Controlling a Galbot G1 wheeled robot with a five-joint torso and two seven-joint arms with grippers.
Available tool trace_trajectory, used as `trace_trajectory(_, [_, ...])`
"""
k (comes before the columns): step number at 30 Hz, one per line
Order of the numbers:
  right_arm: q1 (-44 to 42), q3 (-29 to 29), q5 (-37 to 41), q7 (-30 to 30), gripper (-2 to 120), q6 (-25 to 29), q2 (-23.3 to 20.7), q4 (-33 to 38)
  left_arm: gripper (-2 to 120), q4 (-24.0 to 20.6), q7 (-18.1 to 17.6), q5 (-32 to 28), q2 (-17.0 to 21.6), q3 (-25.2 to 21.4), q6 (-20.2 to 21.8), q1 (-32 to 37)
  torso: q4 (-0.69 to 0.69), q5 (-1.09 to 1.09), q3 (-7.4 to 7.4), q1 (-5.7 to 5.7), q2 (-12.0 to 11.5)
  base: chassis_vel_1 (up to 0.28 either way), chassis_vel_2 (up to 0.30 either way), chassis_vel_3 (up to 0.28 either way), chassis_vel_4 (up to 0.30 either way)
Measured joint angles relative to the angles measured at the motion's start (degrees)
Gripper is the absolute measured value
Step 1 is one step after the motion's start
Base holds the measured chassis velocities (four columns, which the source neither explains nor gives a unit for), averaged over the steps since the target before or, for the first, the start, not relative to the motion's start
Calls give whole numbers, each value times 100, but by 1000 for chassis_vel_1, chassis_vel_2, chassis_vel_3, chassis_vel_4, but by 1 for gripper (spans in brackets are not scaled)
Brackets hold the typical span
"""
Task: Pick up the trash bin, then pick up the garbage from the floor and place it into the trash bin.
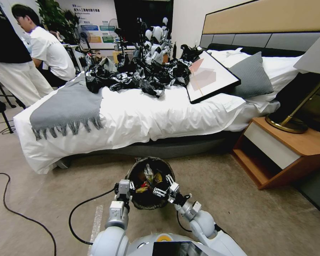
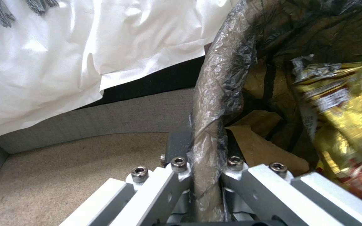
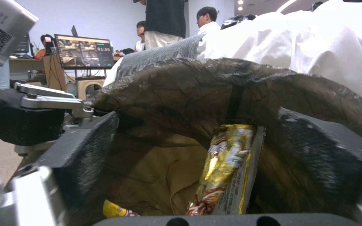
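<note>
Bin: trash bin held off floor, by bed, left gripper fingers clamped on its bagged rim | right gripper over the mouth, fingers apart, empty | Progress: garbage inside, floor nearby bare, likely near done | Views: wrist cameras show gold packet; head shows bin's place.

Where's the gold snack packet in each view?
Head view: gold packet lies inside the bin, low centre, between the two grippers.
Left wrist view: at the right edge, inside the bag-lined rim that the left gripper clamps.
Right wrist view: low centre, standing on end between the open fingers of the right gripper.
Shared landmark: the white bedsheet behind the bin.
</note>
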Motion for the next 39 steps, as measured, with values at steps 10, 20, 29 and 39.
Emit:
trace_trajectory(10, [-153,74,-145,-85,100,65,-49,436,0,52,-2,-31,3,-29,26,-53,0,0,0,0,0,0,0,0,0])
trace_trajectory(20, [-341,371,-580,742,100,-89,94,1641,0,61,-5,-52,8,-86,33,-54,1,-1,0,0,0,0,0,0,0])
trace_trajectory(29, [-807,1580,-1244,2375,100,-491,636,2206,0,78,-10,-58,-23,-100,26,-57,-1,0,0,0,0,0,0,0,0])
trace_trajectory(39, [-1289,2277,-1202,2531,100,-72,1017,1720,0,98,-25,-100,-9,-99,17,-77,0,1,0,0,0,0,0,0,0])
